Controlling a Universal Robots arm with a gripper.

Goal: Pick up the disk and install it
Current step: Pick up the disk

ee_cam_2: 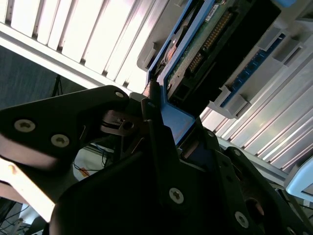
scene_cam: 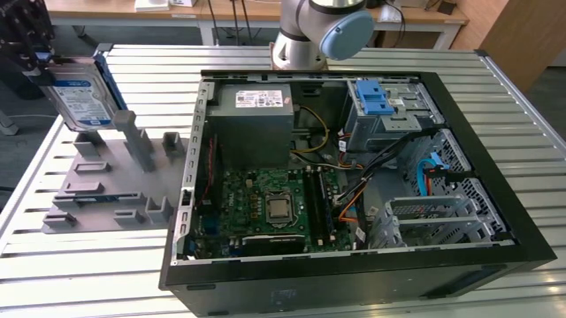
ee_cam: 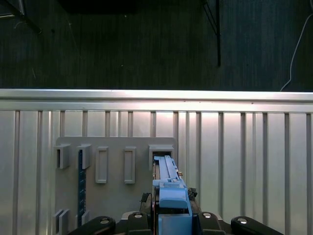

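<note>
The disk is a silver hard drive with a white-and-blue label in a blue carrier. It stands upright on edge at the exterior view's far left, over the back of the grey fixture. My gripper is shut on its upper end. In the second wrist view the black fingers clamp the blue carrier, and the disk extends away from them. In the first wrist view the disk appears edge-on between the gripper and a fixture slot. Whether its lower end sits in that slot I cannot tell.
An open black computer case lies on the slatted metal table, holding a grey power-supply box, a motherboard, a drive cage with a blue latch and loose cables. The arm's base stands behind the case.
</note>
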